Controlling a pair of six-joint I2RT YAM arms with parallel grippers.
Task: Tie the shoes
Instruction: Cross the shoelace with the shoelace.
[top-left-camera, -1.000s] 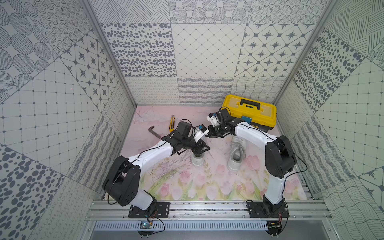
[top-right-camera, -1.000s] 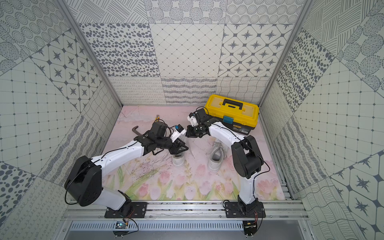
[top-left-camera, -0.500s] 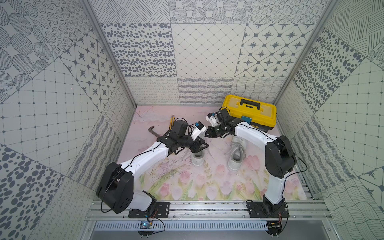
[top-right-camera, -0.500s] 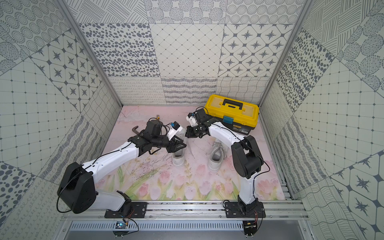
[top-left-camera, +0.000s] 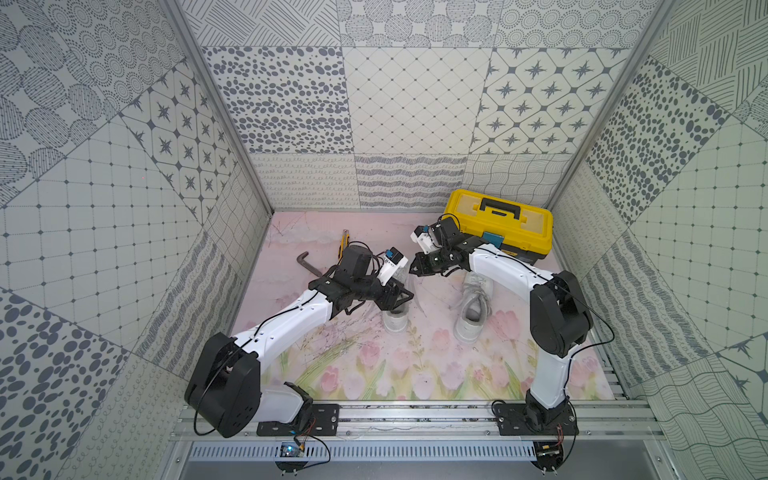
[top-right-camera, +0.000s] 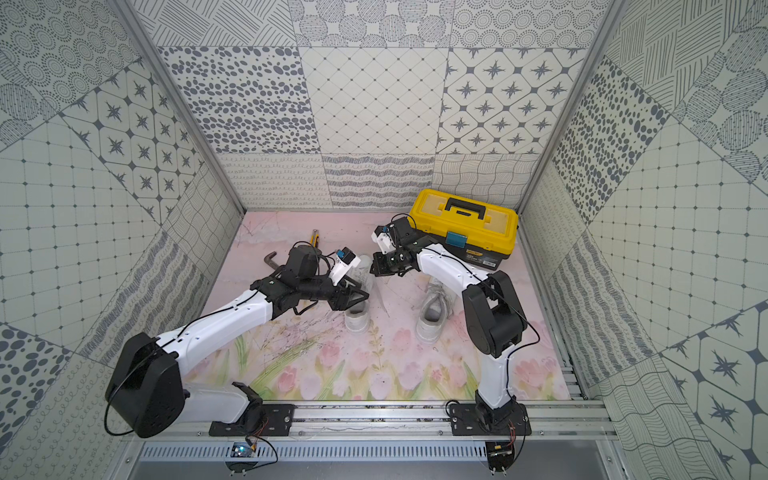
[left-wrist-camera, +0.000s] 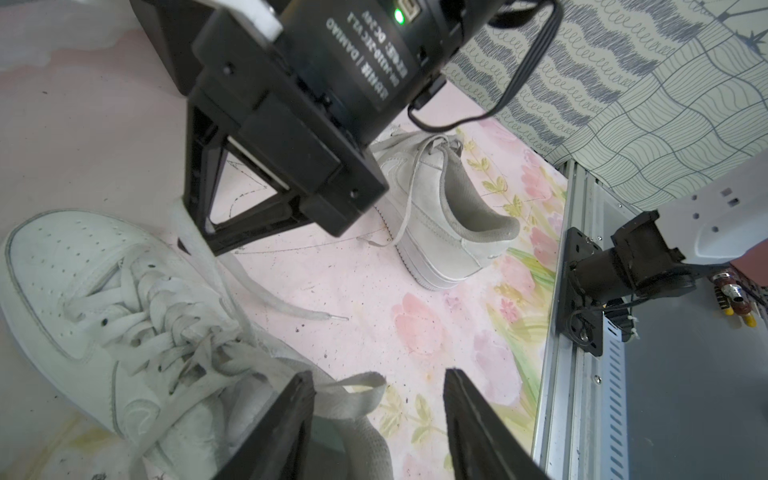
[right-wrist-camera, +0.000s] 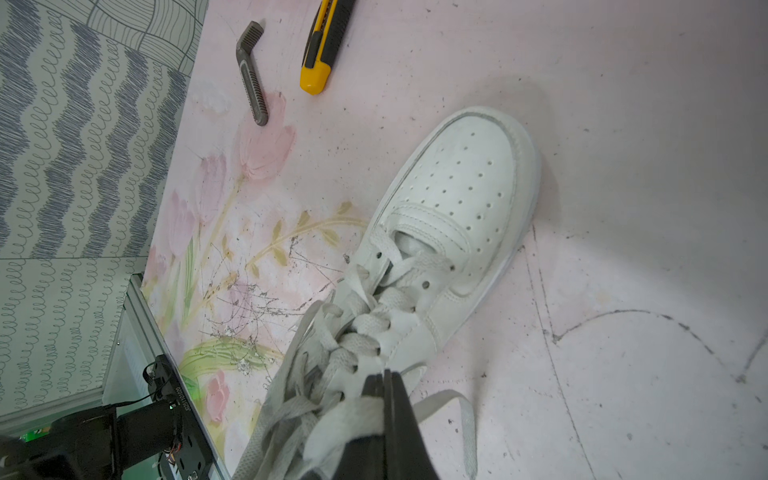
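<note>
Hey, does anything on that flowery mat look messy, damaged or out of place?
The left shoe and right shoe are untied; a loose lace end trails on the mat. The mat has dark scratches by the left shoe. A utility knife and hex key lie loose farther back.

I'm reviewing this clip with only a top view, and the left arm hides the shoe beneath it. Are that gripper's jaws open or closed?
Observer: Open. The left wrist view shows the left gripper with its jaws apart over the shoe. A flat lace strand lies between them, unpinched.
Operator: And the right one?
Observer: The right wrist view shows the right gripper shut on a lace of that same shoe.
Operator: Any bow there?
Observer: None that I can see. One lace end lies loose on the mat.
</note>
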